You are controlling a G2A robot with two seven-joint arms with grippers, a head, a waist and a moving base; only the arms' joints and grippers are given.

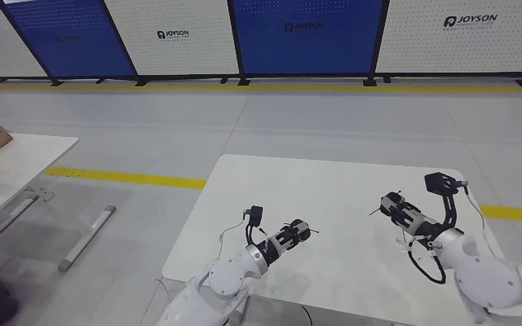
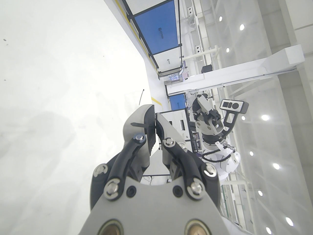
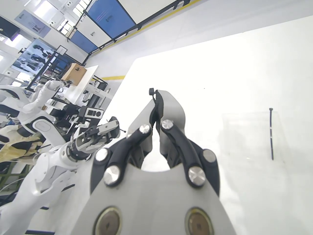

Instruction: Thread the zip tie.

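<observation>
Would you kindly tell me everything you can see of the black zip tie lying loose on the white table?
The thin black plastic zip tie lies flat and straight, unthreaded, with its small square head at one end and a narrow tail. It rests on what looks like a clear sheet on the white table, with nothing touching it.

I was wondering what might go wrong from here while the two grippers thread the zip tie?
1. The left gripper pinches a thin black strip; it may flex aside rather than thread.
2. The right gripper holds a zip tie with its small head poking out, so slight misalignment could miss the slot.
3. Either grip may slip when pushed.
</observation>
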